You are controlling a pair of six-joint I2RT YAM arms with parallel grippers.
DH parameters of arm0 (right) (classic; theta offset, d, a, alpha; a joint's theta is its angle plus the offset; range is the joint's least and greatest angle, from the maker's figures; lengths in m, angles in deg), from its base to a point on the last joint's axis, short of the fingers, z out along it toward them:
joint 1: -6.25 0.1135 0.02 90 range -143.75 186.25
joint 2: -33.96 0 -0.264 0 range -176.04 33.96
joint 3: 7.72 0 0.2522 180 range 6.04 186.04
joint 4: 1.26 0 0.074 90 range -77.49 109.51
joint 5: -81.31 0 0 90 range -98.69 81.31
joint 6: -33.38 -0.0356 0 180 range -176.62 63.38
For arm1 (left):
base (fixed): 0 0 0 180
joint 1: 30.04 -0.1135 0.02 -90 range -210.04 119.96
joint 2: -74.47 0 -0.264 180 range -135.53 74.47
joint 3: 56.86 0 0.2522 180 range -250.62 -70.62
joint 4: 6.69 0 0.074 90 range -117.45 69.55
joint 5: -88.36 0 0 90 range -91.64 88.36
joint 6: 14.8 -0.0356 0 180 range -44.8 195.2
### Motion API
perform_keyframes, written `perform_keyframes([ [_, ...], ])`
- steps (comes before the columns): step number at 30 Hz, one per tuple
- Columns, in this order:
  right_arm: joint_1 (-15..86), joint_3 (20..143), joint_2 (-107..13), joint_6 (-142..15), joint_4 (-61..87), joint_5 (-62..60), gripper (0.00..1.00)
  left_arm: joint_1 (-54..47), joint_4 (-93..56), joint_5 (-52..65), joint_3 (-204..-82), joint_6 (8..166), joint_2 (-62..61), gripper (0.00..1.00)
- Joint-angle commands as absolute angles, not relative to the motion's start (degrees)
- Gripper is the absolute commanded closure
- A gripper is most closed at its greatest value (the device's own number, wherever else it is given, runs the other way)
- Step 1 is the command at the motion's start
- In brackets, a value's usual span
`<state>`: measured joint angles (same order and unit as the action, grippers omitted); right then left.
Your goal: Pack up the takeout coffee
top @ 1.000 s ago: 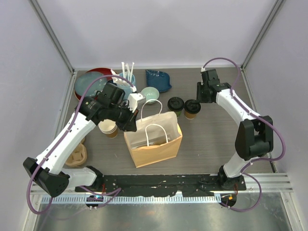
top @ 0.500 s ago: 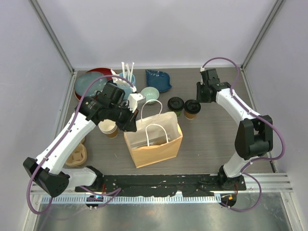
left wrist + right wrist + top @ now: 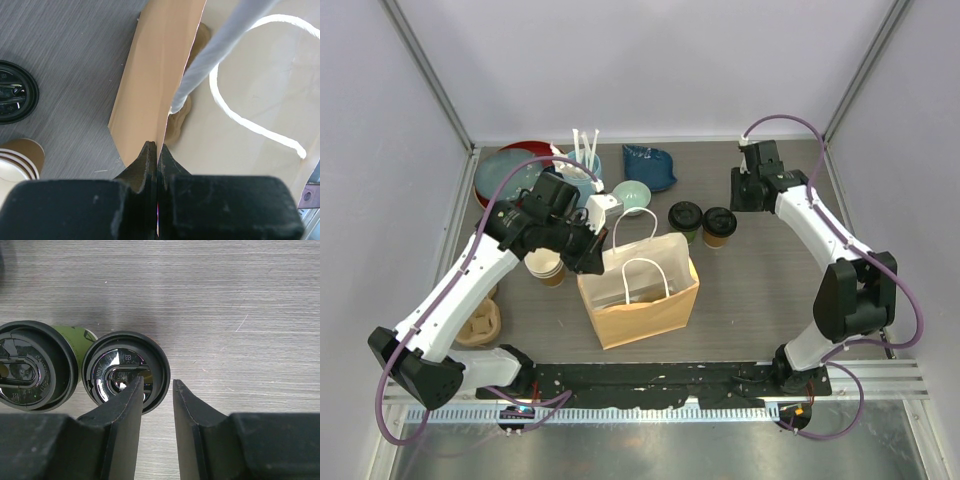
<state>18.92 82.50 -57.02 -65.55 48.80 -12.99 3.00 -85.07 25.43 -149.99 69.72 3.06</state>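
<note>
The takeout coffee, two small lidded paper cups, stands upright on the table (image 3: 760, 290) beyond the far right corner of the paper bag (image 3: 640, 310). The green-walled cup (image 3: 685, 217) is nearer the left arm and the brown-walled cup (image 3: 719, 224) just beside it, their black lids so close in the right wrist view that we cannot tell whether they touch. Neither cup is in the bag yet. The right gripper (image 3: 156, 390) hangs over the brown-walled cup's outer edge, its jaws parted by a narrow gap with the lid's edge showing between them, grasping nothing. The left gripper (image 3: 157, 155) is clenched on the bag's left wall at the rim, so that the mouth stands open beneath the white cord handles (image 3: 250, 115). We judge the step in hand to be the reach for the brown-walled cup. To do it well we would spread the jaws wider than the cup, centre them on the lid, not its edge, and lower them round the paper wall below the lid's rim, so that the squeeze does not pop the lid. We would close gently, since a thin paper wall will likely buckle. Little room shows between the two cups, so turning the wrist to bring the fingers down on the free sides seems safer. The cup should travel upright and clear the bag's rim and handles before descending.
</note>
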Motion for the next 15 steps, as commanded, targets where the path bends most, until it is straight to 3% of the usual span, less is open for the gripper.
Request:
perform_keyframes([
  [1, 19.00, 82.42, -56.39, -64.79, 48.98, -10.99, 0.64, 3.18, -85.40, 27.28, -151.92, 68.78, 4.25, 1.00],
  [8, 19.00, 83.03, -60.08, -64.44, 49.59, -9.58, 0.65, 3.18, -85.40, 27.28, -151.83, 68.87, 4.34, 1.00],
  [15, 18.91, 83.56, -61.57, -63.83, 50.56, -10.28, 0.73, 3.18, -85.93, 27.28, -152.01, 68.60, 4.51, 1.00],
])
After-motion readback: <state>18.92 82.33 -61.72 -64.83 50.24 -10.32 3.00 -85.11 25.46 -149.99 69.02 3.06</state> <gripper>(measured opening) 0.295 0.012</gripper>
